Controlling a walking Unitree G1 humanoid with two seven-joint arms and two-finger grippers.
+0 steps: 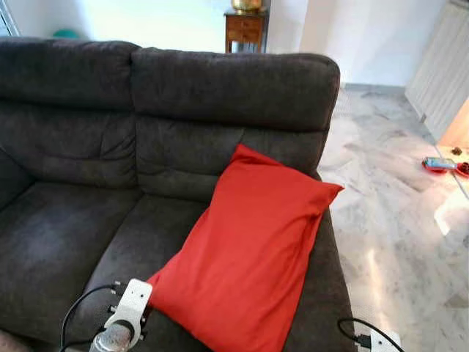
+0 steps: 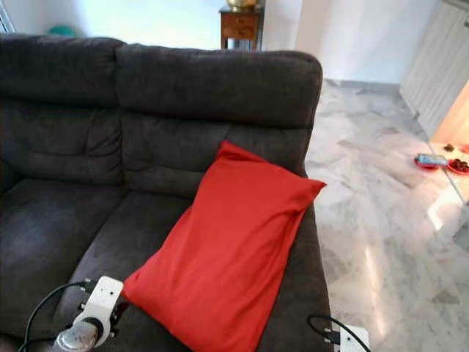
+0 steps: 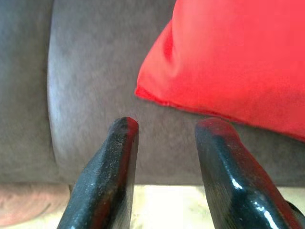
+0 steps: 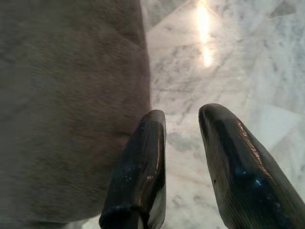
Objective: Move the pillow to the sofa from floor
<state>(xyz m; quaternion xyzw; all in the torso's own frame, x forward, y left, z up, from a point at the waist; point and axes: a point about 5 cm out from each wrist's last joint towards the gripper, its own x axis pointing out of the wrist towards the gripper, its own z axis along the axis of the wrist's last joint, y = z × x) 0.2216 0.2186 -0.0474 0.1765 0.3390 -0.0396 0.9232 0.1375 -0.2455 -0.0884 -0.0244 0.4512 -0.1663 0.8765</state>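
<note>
Red pillow (image 1: pixel 245 253) lies tilted on sofa (image 1: pixel 88 147) right seat, top corner vs backrest. Left gripper (image 3: pixel 167 125) just off pillow's lower corner, narrow gap, empty. Right gripper (image 4: pixel 182 114) beside sofa's side, over marble floor (image 1: pixel 388 213), narrow gap, empty.

A home living room — a dark grey fabric sofa (image 1: pixel 110 161) with a red pillow (image 1: pixel 245 253) propped against its backrest stands on a polished marble floor (image 1: pixel 388 213). Behind the sofa, by a white wall, is a small wooden side cabinet (image 1: pixel 245 31) with a brass-coloured object on top — household furnishings throughout.
</note>
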